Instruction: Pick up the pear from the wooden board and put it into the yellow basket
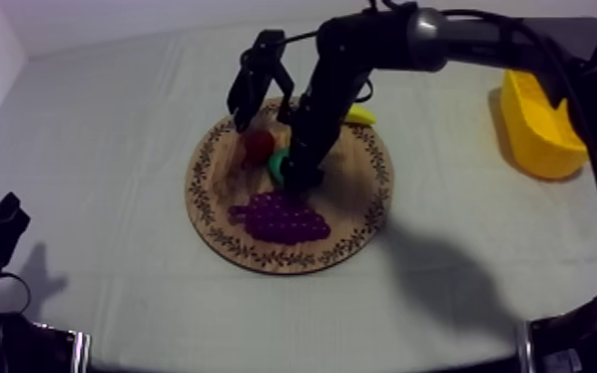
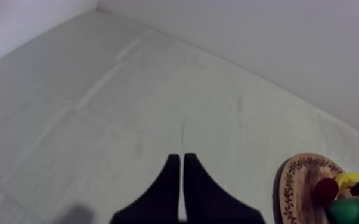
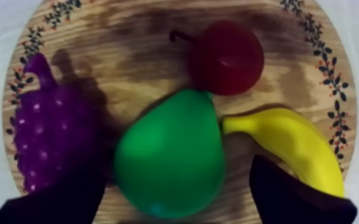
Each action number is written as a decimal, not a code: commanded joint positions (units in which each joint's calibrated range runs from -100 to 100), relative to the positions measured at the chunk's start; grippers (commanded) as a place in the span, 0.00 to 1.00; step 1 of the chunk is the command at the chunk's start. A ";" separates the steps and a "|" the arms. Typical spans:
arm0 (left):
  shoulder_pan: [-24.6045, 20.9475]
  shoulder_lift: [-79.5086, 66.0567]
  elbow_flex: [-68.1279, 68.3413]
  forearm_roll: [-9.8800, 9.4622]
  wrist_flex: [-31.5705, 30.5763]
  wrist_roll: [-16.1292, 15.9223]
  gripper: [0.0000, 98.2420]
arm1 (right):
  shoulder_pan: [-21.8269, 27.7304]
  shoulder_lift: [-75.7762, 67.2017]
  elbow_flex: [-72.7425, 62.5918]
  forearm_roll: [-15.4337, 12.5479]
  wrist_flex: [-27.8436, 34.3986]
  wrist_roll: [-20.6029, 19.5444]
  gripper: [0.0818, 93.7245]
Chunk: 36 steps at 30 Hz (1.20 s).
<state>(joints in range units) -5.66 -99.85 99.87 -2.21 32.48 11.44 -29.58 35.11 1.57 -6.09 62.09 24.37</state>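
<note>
The right end effector (image 3: 176, 199) hung wide open over the round wooden board with a patterned rim (image 3: 128, 36), a finger either side of the green toy pear (image 3: 170, 152) at the board's centre, apparently lined up to close on it. The yellow basket (image 1: 536, 129) stood at the board's three o'clock. The left end effector (image 2: 182, 161) lay narrow, idle.

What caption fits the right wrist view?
Open right gripper straddles the pear on the wooden board, flanked by grapes, small red fruit and banana.
</note>
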 commanded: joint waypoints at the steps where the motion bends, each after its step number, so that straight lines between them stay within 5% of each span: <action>1: -0.02 0.02 0.02 -0.02 0.01 0.01 0.00 | 0.09 0.43 -0.12 0.08 0.11 -0.10 0.92; 25: -0.02 0.02 0.02 -0.02 0.01 0.01 0.00 | 0.19 1.44 0.31 -0.52 -1.05 -0.83 0.51; 36: -0.02 0.02 0.02 -0.02 0.01 0.01 0.00 | 0.53 -2.10 3.36 -0.09 -3.33 -1.91 0.48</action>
<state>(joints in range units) -5.66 -99.85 99.87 -2.21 32.48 11.44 -29.14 33.82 4.55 -6.48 59.00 22.75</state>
